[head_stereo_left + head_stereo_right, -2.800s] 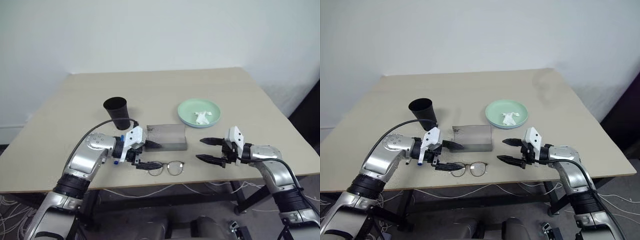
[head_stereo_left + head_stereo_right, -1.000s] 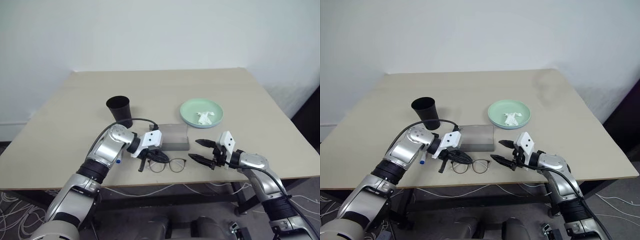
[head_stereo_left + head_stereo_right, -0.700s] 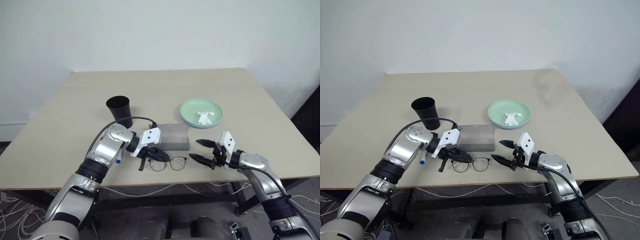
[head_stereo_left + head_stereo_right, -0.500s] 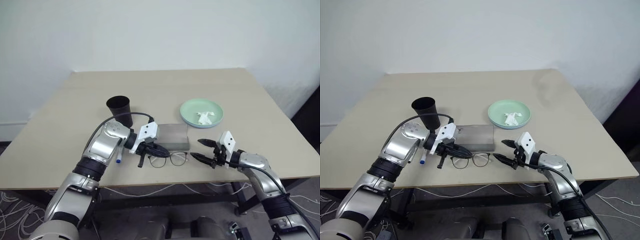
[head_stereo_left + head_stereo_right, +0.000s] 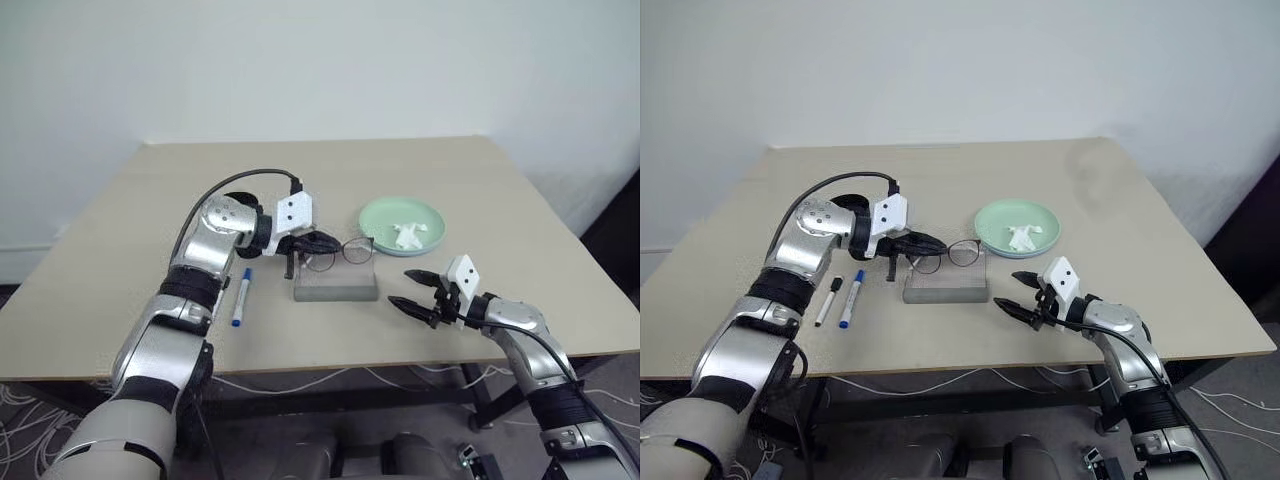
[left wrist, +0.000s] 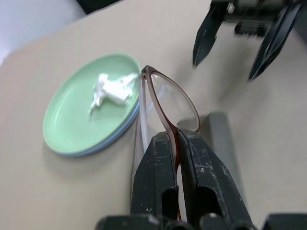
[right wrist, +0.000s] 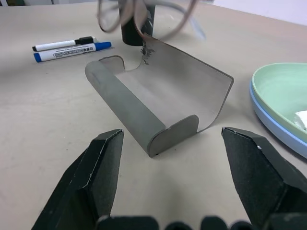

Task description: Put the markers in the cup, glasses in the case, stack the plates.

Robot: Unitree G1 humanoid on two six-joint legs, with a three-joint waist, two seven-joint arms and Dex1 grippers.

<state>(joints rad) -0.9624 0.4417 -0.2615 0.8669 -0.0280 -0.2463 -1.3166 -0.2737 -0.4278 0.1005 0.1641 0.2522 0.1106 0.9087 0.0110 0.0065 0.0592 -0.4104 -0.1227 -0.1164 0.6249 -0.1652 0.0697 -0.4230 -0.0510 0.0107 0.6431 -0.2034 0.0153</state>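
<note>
Glasses [image 5: 338,252] held up off the table [image 5: 450,180] in the left gripper [image 5: 322,243], fingers pinched together on the frame at one lens rim; they hang in the air above the case [image 5: 336,284], not touching it. From the left wrist view the brownish rim [image 6: 169,103] runs straight out from between the two black fingers [image 6: 156,177]. Case sits open on the table, lid up, grey, roughly centre front, between the two arms; inside looks bare in the right wrist view [image 7: 158,96]. Right gripper [image 5: 418,297] hovers low over the table just to the right of the case, jaws spread wide apart, nothing between them, pointing toward the case. Markers lie flat on the table left of the case, side by side and near each other: blue-capped one [image 5: 851,297] closer to the case, black-capped one [image 5: 827,301] outside it. Cup is mostly hidden behind the left arm; a dark upright shape behind the case in the right wrist view [image 7: 136,24] looks like it, can't tell more. Plates stacked at the back right of the case, mint green [image 5: 385,222] on top of light blue, blue edge peeking out underneath [image 6: 117,134]. Crumpled white scrap [image 5: 406,233] rests in the green plate.
</note>
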